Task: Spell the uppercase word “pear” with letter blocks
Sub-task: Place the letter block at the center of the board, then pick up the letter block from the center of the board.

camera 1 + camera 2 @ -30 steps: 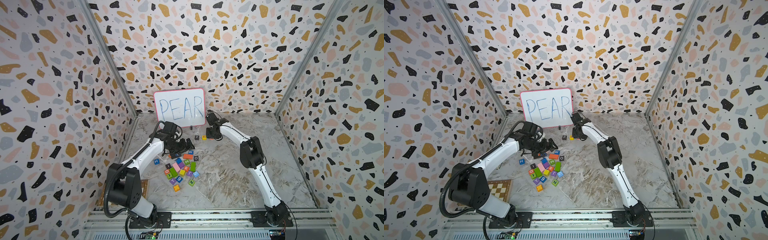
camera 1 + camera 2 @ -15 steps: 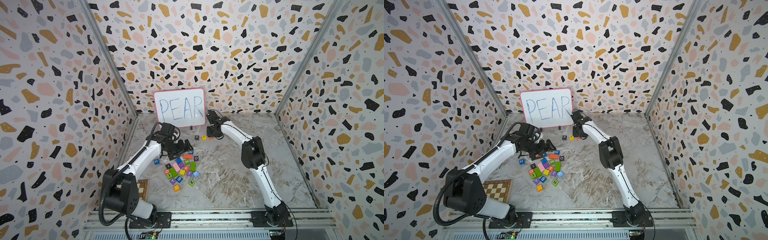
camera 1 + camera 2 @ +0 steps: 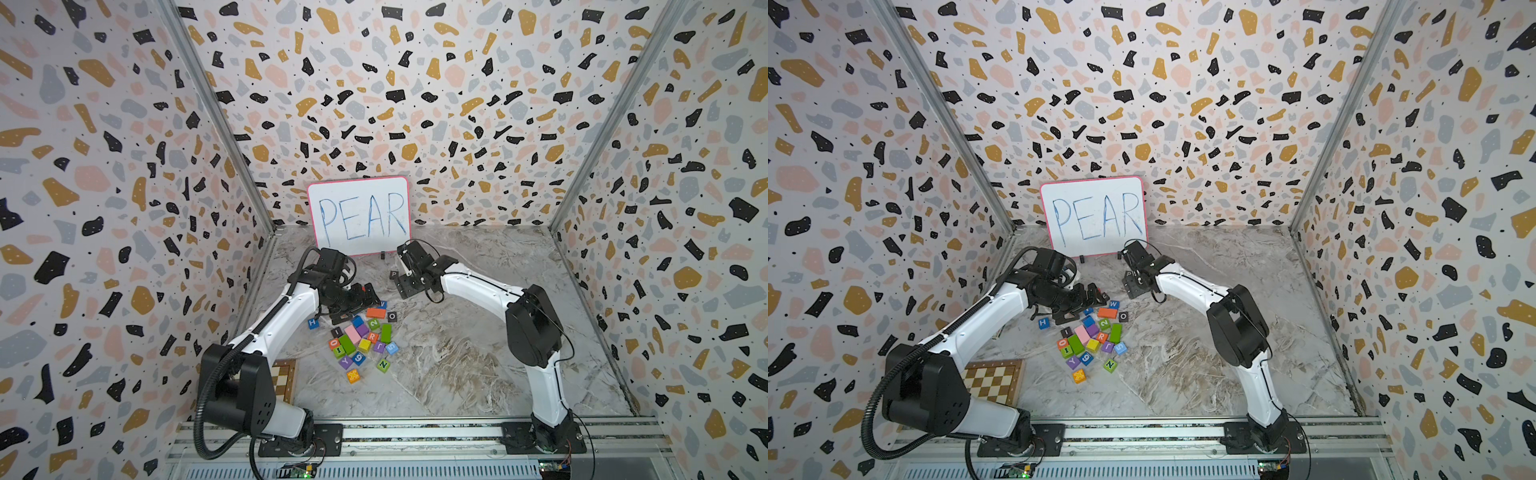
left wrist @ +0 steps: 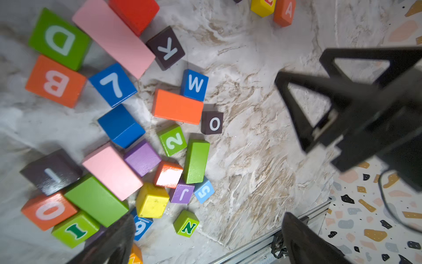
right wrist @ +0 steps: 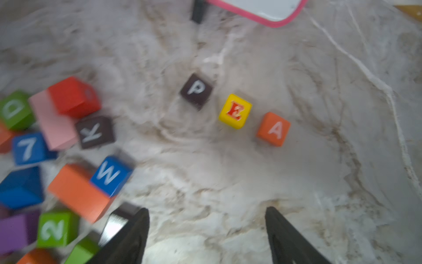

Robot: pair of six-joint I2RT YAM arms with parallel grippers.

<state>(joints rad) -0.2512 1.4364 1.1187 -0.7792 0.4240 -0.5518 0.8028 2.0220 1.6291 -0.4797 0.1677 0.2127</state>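
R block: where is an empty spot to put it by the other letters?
Bare marble floor lies just past the orange cube with white A, on the side away from the yellow cube with red E. Crowded: the heap of coloured blocks around the orange-red R cube.

The right wrist view is blurred, and its edge crops the whiteboard [image 5: 258,6]. In both top views the right arm [image 3: 478,286] hides the E block [image 5: 235,111] and A block [image 5: 273,129].

left gripper [image 4: 205,228]: jaws wide | right gripper [image 5: 206,213]: jaws apart | both arms extended
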